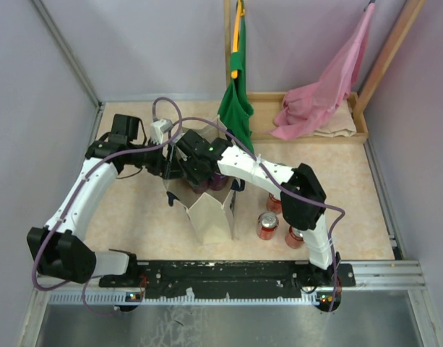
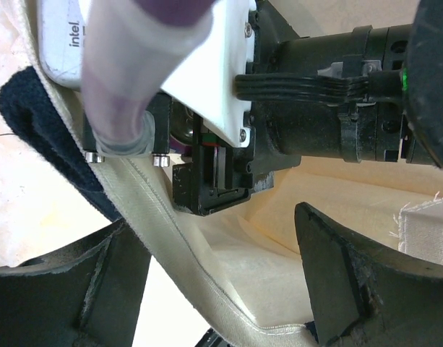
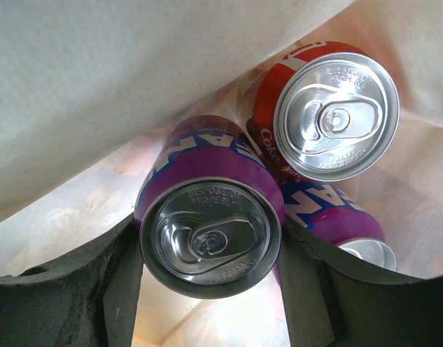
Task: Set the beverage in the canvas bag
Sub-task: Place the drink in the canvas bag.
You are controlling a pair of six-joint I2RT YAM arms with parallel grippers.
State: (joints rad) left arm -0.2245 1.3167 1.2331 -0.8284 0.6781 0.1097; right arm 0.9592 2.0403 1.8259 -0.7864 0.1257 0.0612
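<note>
The cream canvas bag (image 1: 214, 215) stands open mid-table, and both arms reach into its mouth. Inside it, my right gripper (image 3: 210, 285) is shut on a purple beverage can (image 3: 210, 217), a finger (image 3: 98, 289) pressed on each side. Below that can lie a red can (image 3: 329, 108) and another purple can (image 3: 340, 217) on the bag's floor. My left gripper (image 2: 221, 289) is open, its fingers (image 2: 347, 278) straddling the bag's rim (image 2: 163, 217) by the navy handle (image 2: 40, 137). The right wrist (image 2: 315, 108) fills the view just beyond.
Three red cans (image 1: 267, 225) (image 1: 294, 237) (image 1: 274, 202) stand on the table right of the bag, beside the right arm. A green cloth bag (image 1: 235, 108) and a pink cloth bag (image 1: 322, 94) hang at the back over a wooden tray (image 1: 351, 134).
</note>
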